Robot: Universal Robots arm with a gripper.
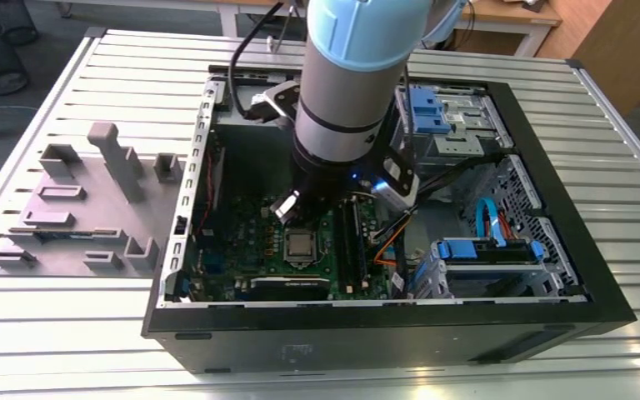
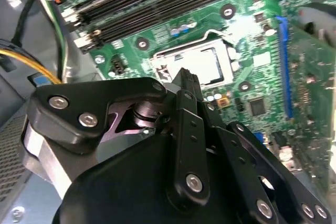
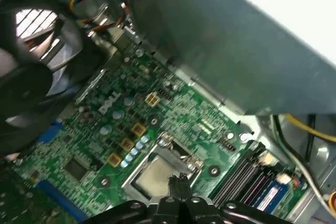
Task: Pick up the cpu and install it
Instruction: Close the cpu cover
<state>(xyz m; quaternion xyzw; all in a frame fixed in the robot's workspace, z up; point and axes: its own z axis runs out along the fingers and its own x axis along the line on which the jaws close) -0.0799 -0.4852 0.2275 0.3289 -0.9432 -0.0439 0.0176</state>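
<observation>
— Ribbed silver metal table (image 1: pixel 64 333), carrying an open black computer case (image 1: pixel 387 333) laid on its side; matte grey plastic fixture blocks (image 1: pixel 87 208) on the exterior view's left.

— And inside the case?

— Green motherboard (image 1: pixel 247 242), with the cpu, a small flat square chip with a silvery-grey metal top (image 1: pixel 299 245), seated in the metal socket frame (image 2: pixel 173 56) near the board's middle. Also seen in both wrist views (image 2: pixel 202 66) (image 3: pixel 152 176).

— Arm's place?

— Reaching down into the case, grey and pale blue arm (image 1: pixel 348 83) standing right over the board. Black gripper (image 3: pixel 177 182) hanging just above the chip's far edge, apart from it as far as can be judged.

— Fingers?

— Pressed together, tips (image 3: pixel 173 184) meeting, nothing between them. Chip lying free in the socket, not gripped.

— Anything else?

— Black memory slots (image 2: pixel 157 3) beside the socket; blue-tabbed drive bays (image 1: pixel 487 250) on the exterior view's right.
</observation>
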